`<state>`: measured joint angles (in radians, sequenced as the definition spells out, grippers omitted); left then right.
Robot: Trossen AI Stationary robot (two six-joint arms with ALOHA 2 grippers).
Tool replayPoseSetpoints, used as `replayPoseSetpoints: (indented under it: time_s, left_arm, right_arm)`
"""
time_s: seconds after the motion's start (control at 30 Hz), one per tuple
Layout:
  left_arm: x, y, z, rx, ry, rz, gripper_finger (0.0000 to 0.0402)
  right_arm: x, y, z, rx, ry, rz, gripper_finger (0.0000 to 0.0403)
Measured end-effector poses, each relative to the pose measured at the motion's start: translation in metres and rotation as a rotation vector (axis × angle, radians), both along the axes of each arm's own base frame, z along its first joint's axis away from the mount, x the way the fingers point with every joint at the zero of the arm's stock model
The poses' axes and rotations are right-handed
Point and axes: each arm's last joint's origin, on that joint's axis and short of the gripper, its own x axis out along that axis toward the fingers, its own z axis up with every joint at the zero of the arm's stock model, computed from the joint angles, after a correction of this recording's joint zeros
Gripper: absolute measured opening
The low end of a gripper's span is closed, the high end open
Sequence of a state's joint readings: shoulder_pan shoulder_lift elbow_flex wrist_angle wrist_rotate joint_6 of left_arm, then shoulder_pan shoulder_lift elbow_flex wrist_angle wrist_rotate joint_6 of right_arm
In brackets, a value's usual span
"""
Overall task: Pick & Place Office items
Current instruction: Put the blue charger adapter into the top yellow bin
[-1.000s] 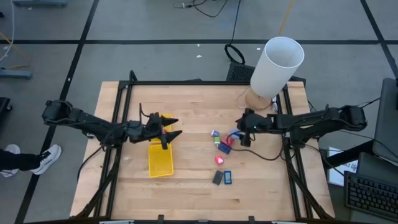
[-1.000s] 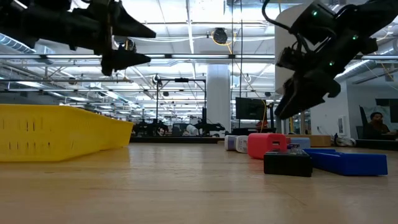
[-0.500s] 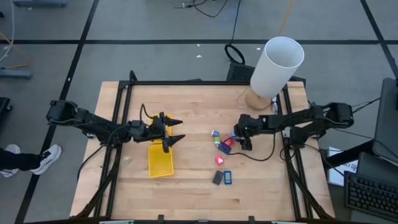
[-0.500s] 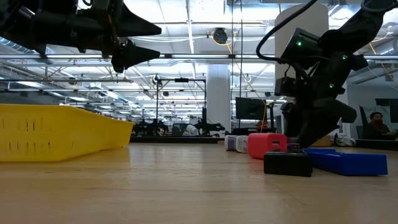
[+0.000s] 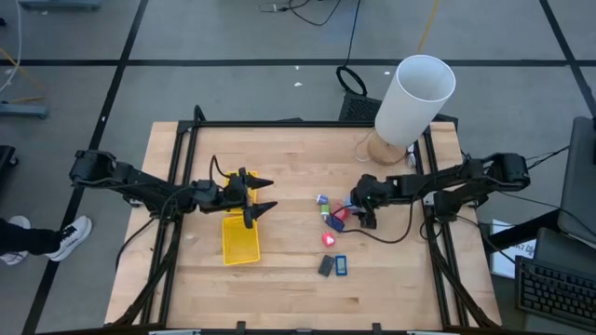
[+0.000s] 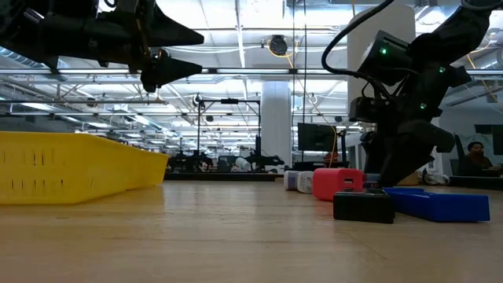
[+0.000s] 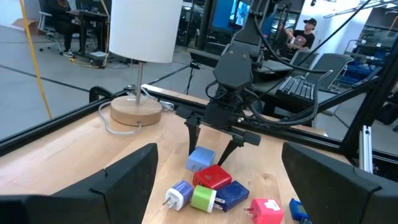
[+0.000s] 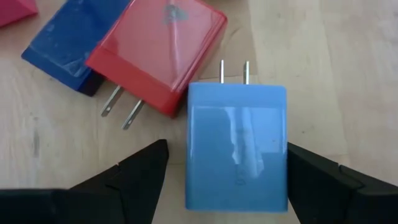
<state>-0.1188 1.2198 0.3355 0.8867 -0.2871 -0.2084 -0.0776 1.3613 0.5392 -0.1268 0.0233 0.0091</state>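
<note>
The office items lie in a cluster right of the table's middle: a light blue plug charger (image 8: 236,146), a red one (image 8: 158,53), a dark blue one (image 8: 68,43), a green one (image 7: 202,198), a lilac one (image 7: 178,194) and a pink-red one (image 5: 329,239). A dark grey rectangle (image 5: 325,266) and a blue rectangle (image 5: 341,265) lie flat nearer the near edge. My right gripper (image 5: 357,212) is down at the cluster and open, one finger on each side of the light blue charger, which lies flat. My left gripper (image 5: 268,194) hovers open over the yellow tray's far end.
The long yellow tray (image 5: 240,233) lies left of the middle. A big white cylinder (image 5: 414,98) stands on a round wooden base (image 7: 132,112) at the far right corner, its cable on the table. Black frame rails run along the table's edges. Bare wood lies between tray and cluster.
My right gripper has come down and a little toward the table's near edge, from above the cluster to table height, its open fingers now either side of the light blue charger. My left gripper has shifted slightly toward the right. No item has moved.
</note>
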Motion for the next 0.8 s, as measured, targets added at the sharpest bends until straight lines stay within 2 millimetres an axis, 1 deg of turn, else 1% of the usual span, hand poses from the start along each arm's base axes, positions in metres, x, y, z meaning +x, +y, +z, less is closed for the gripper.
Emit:
replayPoseSetpoints:
  time_s: [0.17,0.4,0.67,0.8]
  left_arm:
    - [0.0000,0.0002,0.0001,0.024,0.003,0.002,0.0340]
    - [0.0000,0.0002,0.0002,0.103,0.016,0.001,0.0337]
    - [0.0000,0.0002,0.0007,0.107,0.012,0.002,0.0326]
    - [-0.0001,0.0002,0.0008,0.103,0.010,0.003,0.0329]
  right_arm:
    - [0.0000,-0.0006,-0.0001,0.001,-0.006,-0.074,0.0283]
    - [0.0006,0.0030,0.0002,-0.018,-0.008,-0.059,0.0280]
    - [0.0038,0.0040,0.0018,-0.022,-0.048,-0.054,0.0261]
    - [0.0040,0.0041,0.0019,-0.009,-0.052,-0.073,0.0255]
